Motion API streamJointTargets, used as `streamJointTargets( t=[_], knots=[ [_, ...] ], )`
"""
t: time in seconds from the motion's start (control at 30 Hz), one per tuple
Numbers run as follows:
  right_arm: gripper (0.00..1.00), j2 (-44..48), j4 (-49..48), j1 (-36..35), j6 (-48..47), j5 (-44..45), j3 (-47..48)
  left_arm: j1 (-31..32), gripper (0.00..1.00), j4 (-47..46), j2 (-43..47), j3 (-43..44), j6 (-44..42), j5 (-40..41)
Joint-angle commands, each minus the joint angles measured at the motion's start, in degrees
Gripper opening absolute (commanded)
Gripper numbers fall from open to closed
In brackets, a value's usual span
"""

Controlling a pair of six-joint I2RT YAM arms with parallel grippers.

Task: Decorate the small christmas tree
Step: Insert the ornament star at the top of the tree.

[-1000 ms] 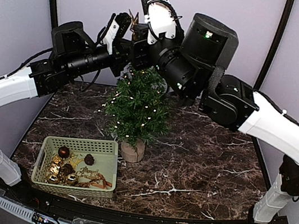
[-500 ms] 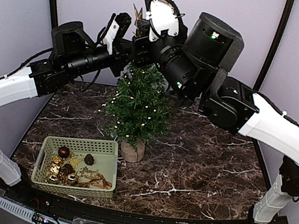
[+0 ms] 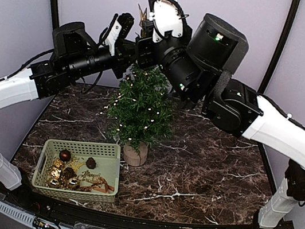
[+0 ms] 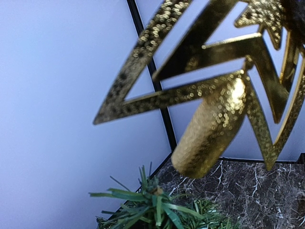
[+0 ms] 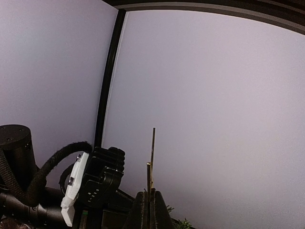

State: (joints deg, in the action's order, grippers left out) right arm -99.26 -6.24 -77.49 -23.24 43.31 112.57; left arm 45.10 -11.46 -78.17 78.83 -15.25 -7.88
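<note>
The small christmas tree (image 3: 140,110) stands mid-table on its round wooden base (image 3: 134,153), with small lights on its branches. My right gripper (image 3: 147,20) is shut on a gold glitter star topper (image 3: 140,14) and holds it just above the tree's tip. In the right wrist view the star (image 5: 152,160) shows edge-on between my shut fingers (image 5: 143,212). In the left wrist view the star (image 4: 200,90) fills the frame, its tube socket (image 4: 209,131) hanging above the tree tip (image 4: 155,200). My left gripper (image 3: 117,27) hovers nearly shut just left of the star.
A pale green basket (image 3: 108,168) at the front left holds dark and gold baubles and a gold sign. Both arms cross high over the back of the marble table (image 3: 206,175). Walls enclose the back and sides.
My right gripper has lifted the star slightly up and to the right over the tree top, and is still moving slowly. The left arm has not moved.
</note>
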Motion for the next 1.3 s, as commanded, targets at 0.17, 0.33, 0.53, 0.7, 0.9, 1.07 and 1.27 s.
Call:
streamJointTargets(
  t=[0.17,0.33,0.53,0.7,0.9,1.07,1.27],
  knots=[
    [0.0,0.0,-2.6,1.2,1.6,-1.3,-0.2,-0.4,0.0,0.5,0.4,1.4,0.2,0.1],
    [0.0,-0.2,-2.5,1.8,2.2,-2.0,0.1,-0.3,0.0,0.5,0.4,1.4,0.2,0.0],
    [0.0,-0.4,-1.8,2.1,3.0,-2.8,0.4,-0.4,0.0,0.5,0.2,1.5,0.2,-0.1],
    [0.0,-0.5,-1.2,2.2,3.7,-3.2,0.3,-0.4,0.0,0.6,0.0,1.6,0.2,0.0],
    [0.0,-0.5,-0.9,2.7,4.3,-3.3,0.0,-0.4,0.0,0.7,0.1,1.7,0.2,0.0],
    [0.0,-0.7,-0.6,3.0,4.6,-3.5,0.0,-0.5,0.0,0.7,0.0,1.7,0.3,0.0],
    [0.0,-0.7,0.1,3.1,5.4,-3.8,-0.2,-0.4,0.0,0.9,0.0,1.9,0.3,0.0]
  ],
)
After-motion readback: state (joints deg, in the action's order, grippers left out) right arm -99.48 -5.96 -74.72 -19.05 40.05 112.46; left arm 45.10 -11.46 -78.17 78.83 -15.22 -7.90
